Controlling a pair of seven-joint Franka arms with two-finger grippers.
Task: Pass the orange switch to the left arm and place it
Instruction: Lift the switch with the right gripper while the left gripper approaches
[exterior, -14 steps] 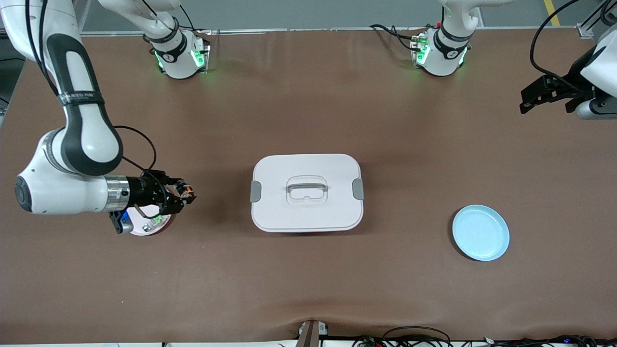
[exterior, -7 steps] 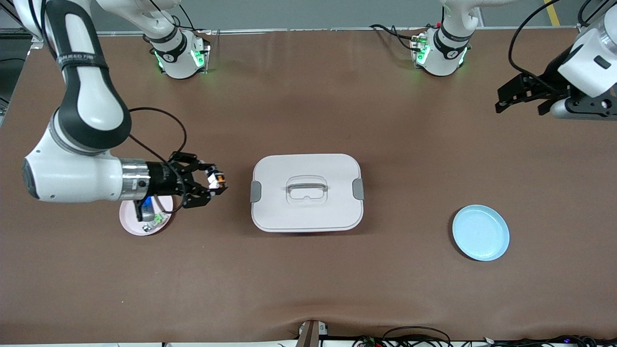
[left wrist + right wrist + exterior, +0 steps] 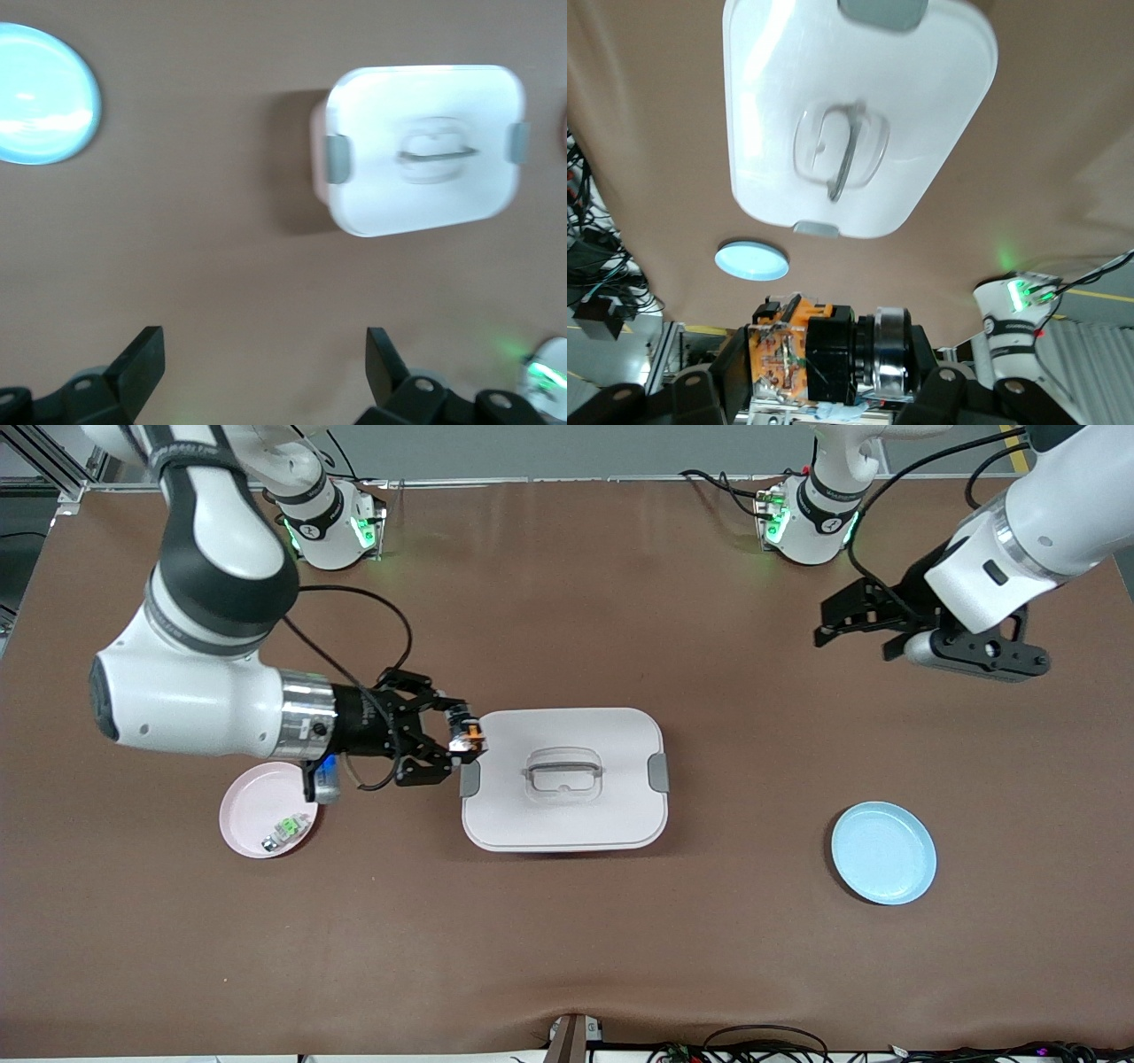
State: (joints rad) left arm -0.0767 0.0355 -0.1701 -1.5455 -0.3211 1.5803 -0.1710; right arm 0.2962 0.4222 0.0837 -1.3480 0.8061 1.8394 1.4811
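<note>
Carry step: orange switch (image 3: 469,735) is clamped in right gripper (image 3: 462,746) at the box (image 3: 567,815) edge. Left gripper (image 3: 833,622), spread wide, is held over bare table; a handover clear of the box is judged next.

Brown table (image 3: 567,939), white box (image 3: 563,815), pink plate (image 3: 252,815), blue plate (image 3: 883,853)

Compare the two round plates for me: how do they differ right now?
The pink plate lies toward the right arm's end of the table; the blue plate lies toward the left arm's end. The pink plate holds a small green-and-clear part; the blue plate holds nothing. Both are small, round and flat on the table.
</note>
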